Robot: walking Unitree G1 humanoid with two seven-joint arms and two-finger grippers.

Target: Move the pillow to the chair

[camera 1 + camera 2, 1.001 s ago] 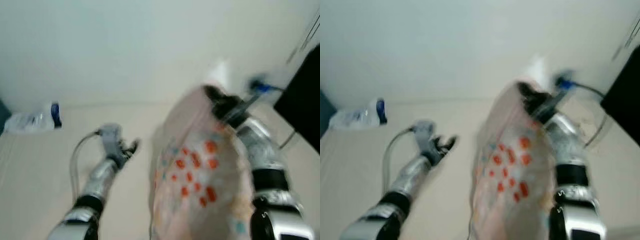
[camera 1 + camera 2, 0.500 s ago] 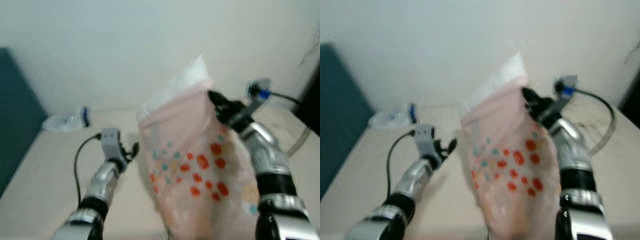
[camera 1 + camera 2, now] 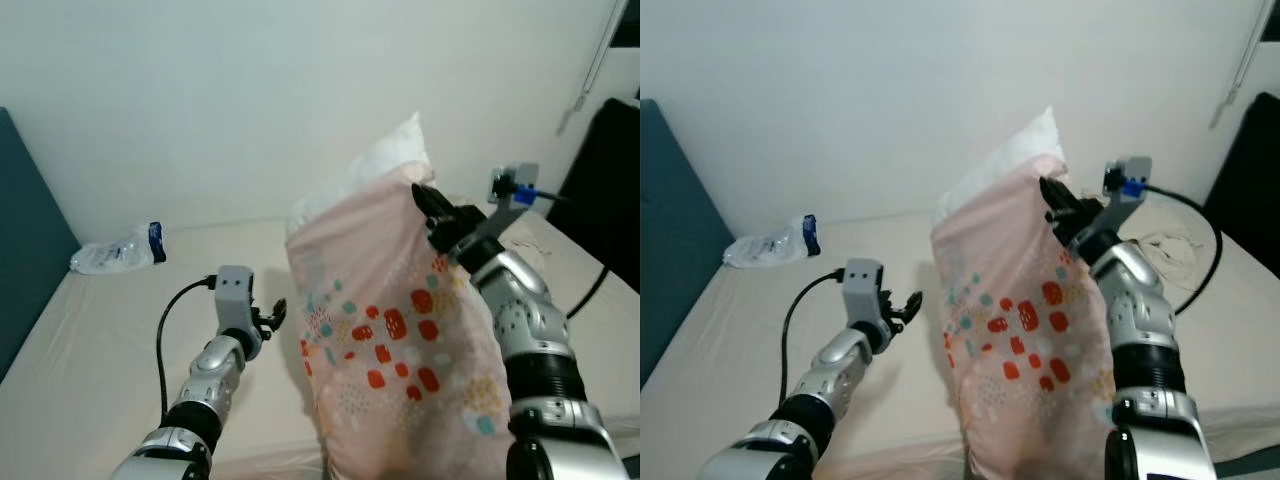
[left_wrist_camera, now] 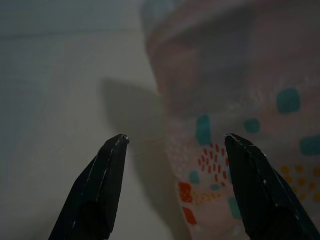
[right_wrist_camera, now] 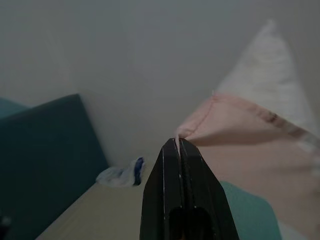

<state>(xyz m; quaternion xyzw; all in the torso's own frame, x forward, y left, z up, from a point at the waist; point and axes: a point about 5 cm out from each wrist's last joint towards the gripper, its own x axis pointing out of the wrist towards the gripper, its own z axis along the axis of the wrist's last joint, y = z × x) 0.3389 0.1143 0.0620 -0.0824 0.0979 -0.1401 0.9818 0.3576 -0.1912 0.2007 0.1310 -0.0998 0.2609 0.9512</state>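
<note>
Now sharper | right gripper (image 3: 1052, 200) still pinching pillow (image 3: 1025, 330) | left gripper (image 3: 905, 305) spread, empty

The right gripper (image 3: 421, 196) pinches the top edge of the pillow (image 3: 395, 350), holding it upright. At nine o'clock from it hovers the left gripper (image 3: 277, 310).

pillow (image 3: 400, 340) upright on bed (image 3: 90, 340), plastic bag far left
</note>
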